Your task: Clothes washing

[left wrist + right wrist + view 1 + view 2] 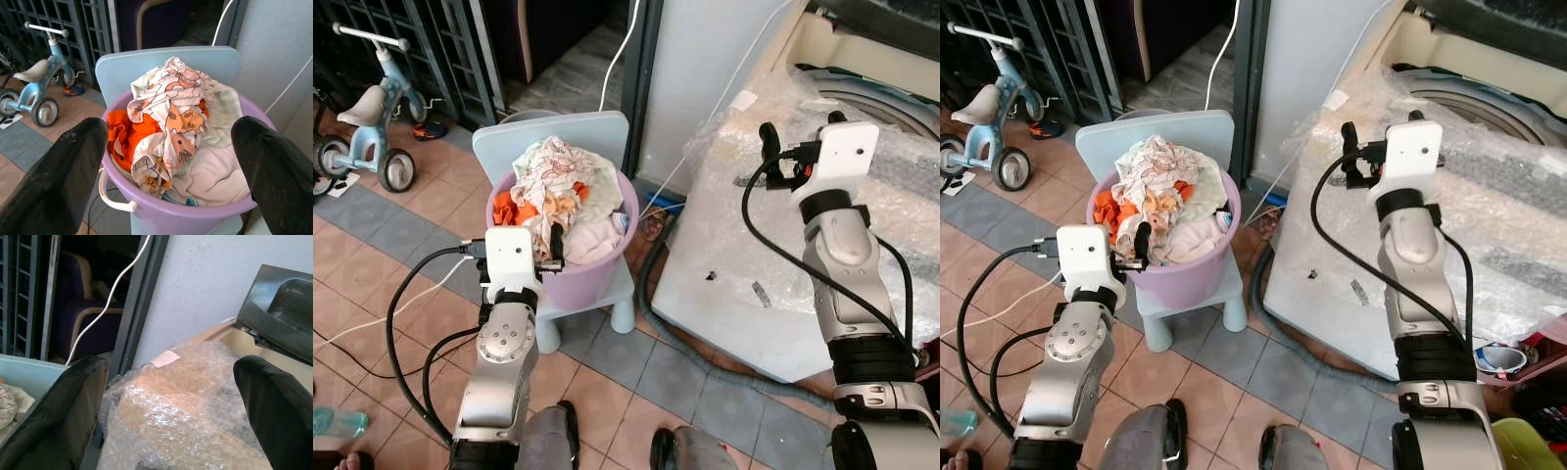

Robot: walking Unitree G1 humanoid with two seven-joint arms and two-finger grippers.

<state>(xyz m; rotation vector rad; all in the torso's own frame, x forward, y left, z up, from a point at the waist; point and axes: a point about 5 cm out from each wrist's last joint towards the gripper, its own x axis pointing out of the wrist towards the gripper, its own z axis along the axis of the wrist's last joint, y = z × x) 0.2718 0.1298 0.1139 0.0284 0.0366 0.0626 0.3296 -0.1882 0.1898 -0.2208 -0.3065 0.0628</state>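
A top-loading washing machine, still wrapped in bubble wrap, stands on the tiled floor at the robot's right, its lid raised and its round drum opening showing at the far end of the top. The right gripper hovers over the far left part of the machine's top, fingers spread wide with nothing between them. A grey hose curls along the floor at the foot of the machine's left side.

To the left of the machine a pale blue child's chair carries a lilac laundry basket on its seat, the basket's back against the chair's backrest. The basket is heaped with clothes: a cream garment with orange animal prints on top, an orange piece along the left rim and pale pink fabric at the near right. The left gripper hangs just in front of the basket's near rim, its fingers parted wide and empty.

A small blue tricycle stands well apart by the metal gate at far left. White cable runs down the wall.
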